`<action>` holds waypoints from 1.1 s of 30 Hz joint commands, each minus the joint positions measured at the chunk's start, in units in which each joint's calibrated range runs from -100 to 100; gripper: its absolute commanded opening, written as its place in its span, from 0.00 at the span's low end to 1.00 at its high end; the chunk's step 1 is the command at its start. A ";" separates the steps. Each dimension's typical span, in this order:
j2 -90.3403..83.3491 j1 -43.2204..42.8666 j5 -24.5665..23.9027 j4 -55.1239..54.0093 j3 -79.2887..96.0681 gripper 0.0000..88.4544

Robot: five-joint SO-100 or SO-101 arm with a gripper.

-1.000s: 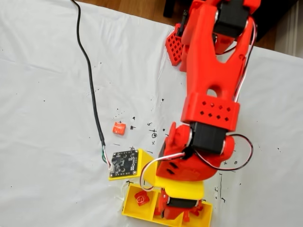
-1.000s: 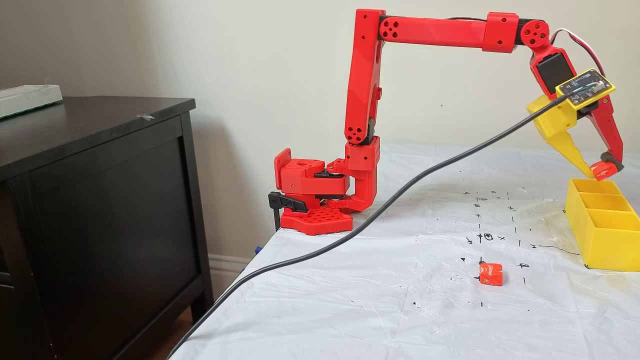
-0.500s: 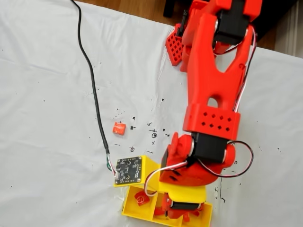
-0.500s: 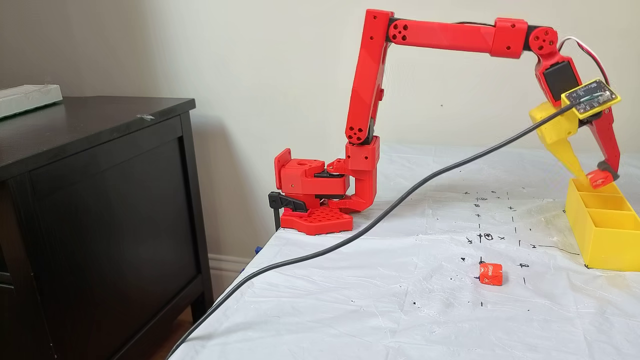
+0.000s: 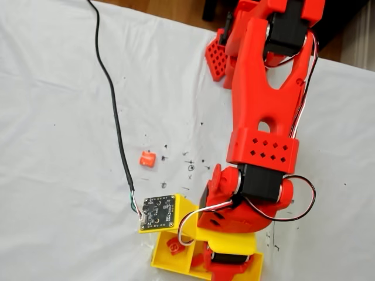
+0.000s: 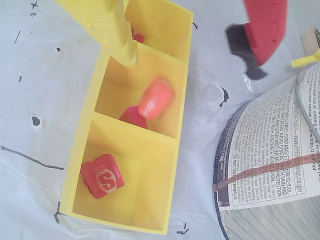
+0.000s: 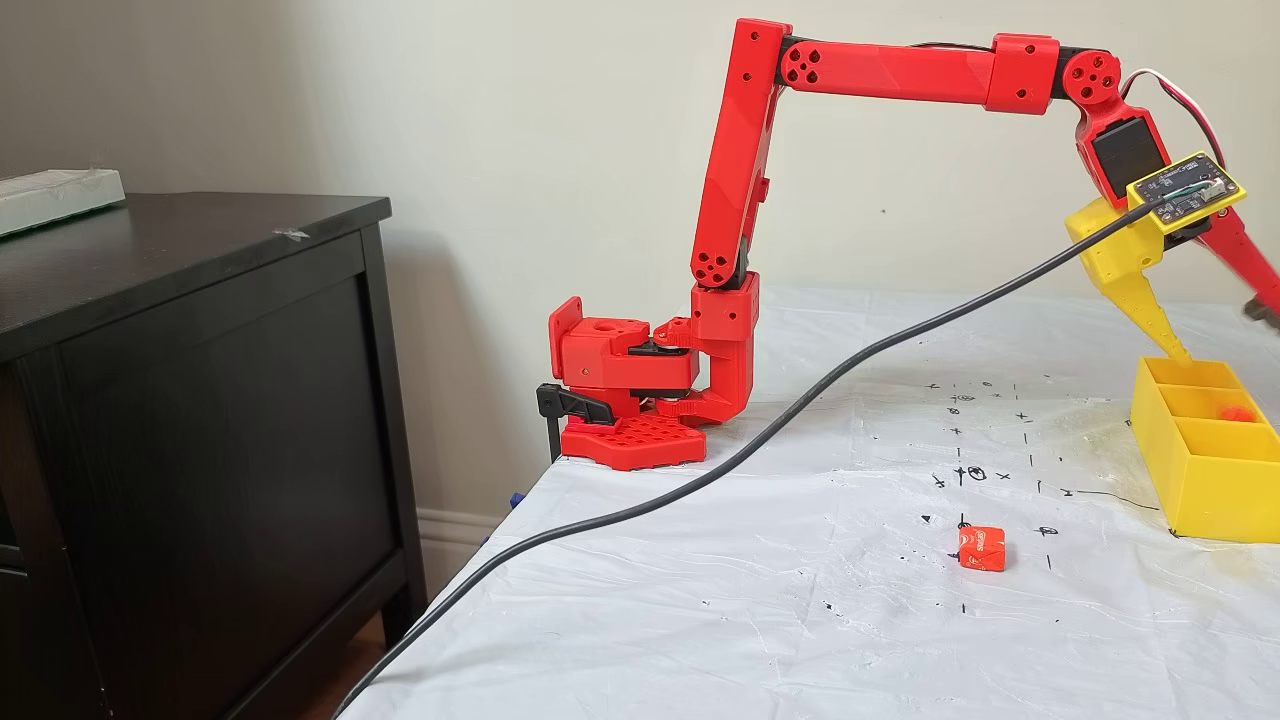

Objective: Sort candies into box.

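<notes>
Fingers [image 6: 195,55]: now spread apart, having let go.
Orange candy [image 6: 155,98]: dropped into box's [image 6: 180,120] middle compartment.
Remaining: one candy [image 7: 981,549] on counter [image 7: 800,560].

Looks like somebody's room at home, not a lab. The arm is clamped to a table [image 7: 700,560] covered with a crinkly white plastic sheet [image 5: 64,146] that has pen marks scribbled on it. Right beside it stands a dark wooden dresser [image 7: 200,400], with a plain cream wall [image 7: 500,130] and a white baseboard [image 7: 455,535] behind. Wood flooring [image 5: 176,9] shows past the table edge, and a round can with a printed label sits on the sheet.
</notes>
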 commanded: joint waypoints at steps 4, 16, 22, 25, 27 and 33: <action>-1.99 -1.50 0.49 0.47 -5.28 0.47; -4.11 -1.41 1.90 0.55 -4.37 0.00; -5.05 -0.68 2.20 2.10 -4.37 0.00; -5.64 -0.23 2.39 3.74 -4.82 0.00; -6.40 0.32 2.69 5.13 -4.91 0.00; -11.66 3.03 4.93 10.70 -1.45 0.00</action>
